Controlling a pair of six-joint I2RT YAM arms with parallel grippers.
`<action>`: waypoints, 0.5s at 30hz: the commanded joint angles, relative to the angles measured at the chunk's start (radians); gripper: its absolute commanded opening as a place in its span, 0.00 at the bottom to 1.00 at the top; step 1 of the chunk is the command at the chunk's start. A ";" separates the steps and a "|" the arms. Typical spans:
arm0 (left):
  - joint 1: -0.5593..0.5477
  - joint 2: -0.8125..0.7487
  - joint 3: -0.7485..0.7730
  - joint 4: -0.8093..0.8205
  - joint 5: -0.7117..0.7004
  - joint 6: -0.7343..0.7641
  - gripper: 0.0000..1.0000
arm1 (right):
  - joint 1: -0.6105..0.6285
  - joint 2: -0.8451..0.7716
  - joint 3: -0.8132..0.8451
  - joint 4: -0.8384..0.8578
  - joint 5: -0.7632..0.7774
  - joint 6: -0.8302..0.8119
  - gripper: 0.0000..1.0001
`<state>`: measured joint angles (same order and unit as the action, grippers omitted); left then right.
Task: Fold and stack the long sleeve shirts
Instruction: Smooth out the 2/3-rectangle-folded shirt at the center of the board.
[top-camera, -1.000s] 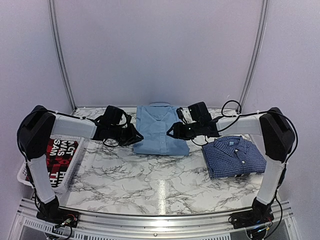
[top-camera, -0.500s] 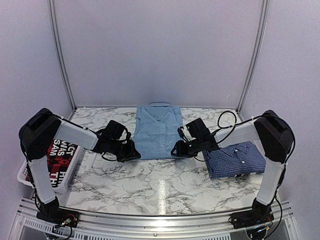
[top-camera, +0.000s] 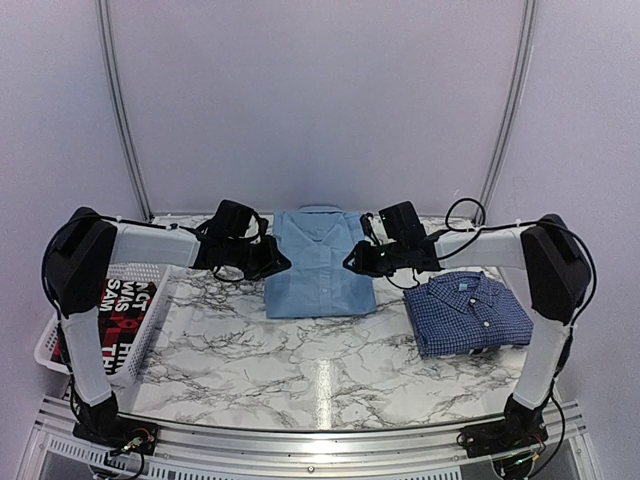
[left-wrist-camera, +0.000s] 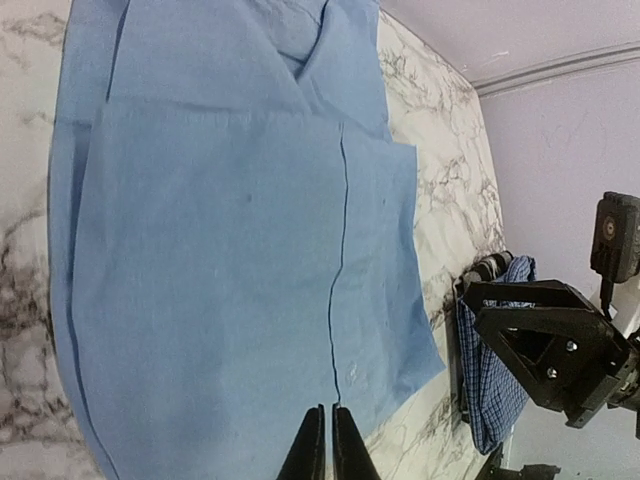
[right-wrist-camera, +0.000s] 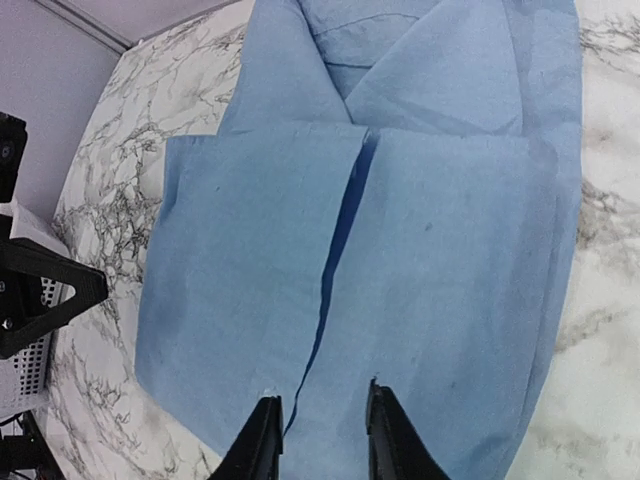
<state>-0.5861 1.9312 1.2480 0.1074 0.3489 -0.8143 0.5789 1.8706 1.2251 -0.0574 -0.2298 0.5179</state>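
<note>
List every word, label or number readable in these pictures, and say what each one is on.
"SAM" and "CT": white letters on the red-and-black garment in the basket. These are fragments only, and the rest is hidden or blurred.
Too small to read: the collar tag on the checked shirt.
No text seen on the light blue shirt.

White sideways letters, perhaps "SAM", on red-and-black garment (top-camera: 125, 305), rest unreadable
</note>
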 joint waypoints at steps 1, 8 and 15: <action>0.045 0.134 0.139 -0.076 0.009 0.077 0.04 | -0.059 0.153 0.116 0.026 -0.088 -0.020 0.23; 0.107 0.298 0.313 -0.135 0.041 0.094 0.02 | -0.125 0.296 0.217 0.065 -0.159 0.017 0.21; 0.147 0.369 0.361 -0.162 0.069 0.098 0.02 | -0.169 0.320 0.213 0.038 -0.168 0.027 0.21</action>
<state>-0.4557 2.2692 1.5593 0.0013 0.3870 -0.7399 0.4301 2.1803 1.4044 0.0021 -0.3885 0.5423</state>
